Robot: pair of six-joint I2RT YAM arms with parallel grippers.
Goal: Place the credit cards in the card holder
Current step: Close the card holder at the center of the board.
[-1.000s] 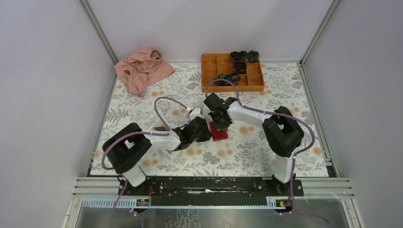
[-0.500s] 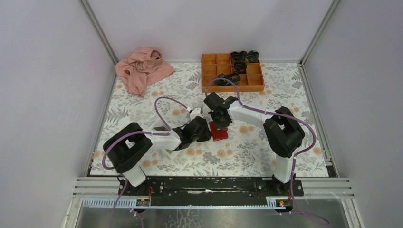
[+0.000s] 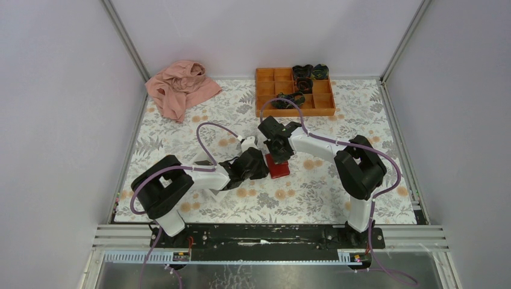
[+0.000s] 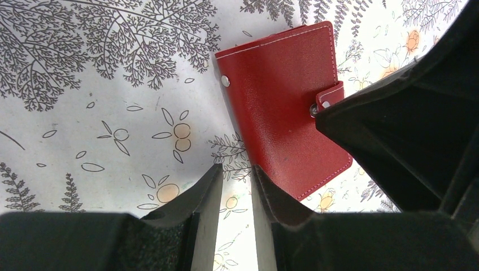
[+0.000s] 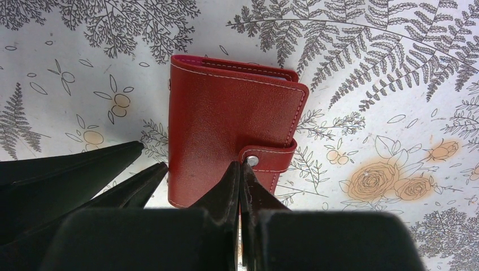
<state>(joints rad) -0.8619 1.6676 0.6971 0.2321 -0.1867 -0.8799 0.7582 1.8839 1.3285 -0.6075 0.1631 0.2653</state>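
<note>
Card holder: closed, lying flat on the floral tablecloth, directly under and ahead of the right fingertips; just ahead and to the right of the left fingertips.
Snap tab: folded over the holder's edge but unfastened, right at the tips of the right gripper.
Right gripper: fingers pressed together with nothing between them; tips set at the tab beside the snap. Whether the tab is pressed or only neared cannot be told.
Left gripper: fingers a narrow gap apart, only tablecloth seen through the gap; nothing gripped. It is placed low at the holder's near corner, close to it; contact cannot be told.
Credit cards: none seen in any view.
Change over the last second: practically none. Both arms and the holder are found in the same places, and both finger gaps are unaltered.
Meaning for the task: a hold at the snap is judged, not progress. The holder is unsnapped but still folded shut, so no card can be inserted until the cover is opened.
Risk: the holder may be slid across the cloth if the tab is pushed without bracing from the left side.
</note>
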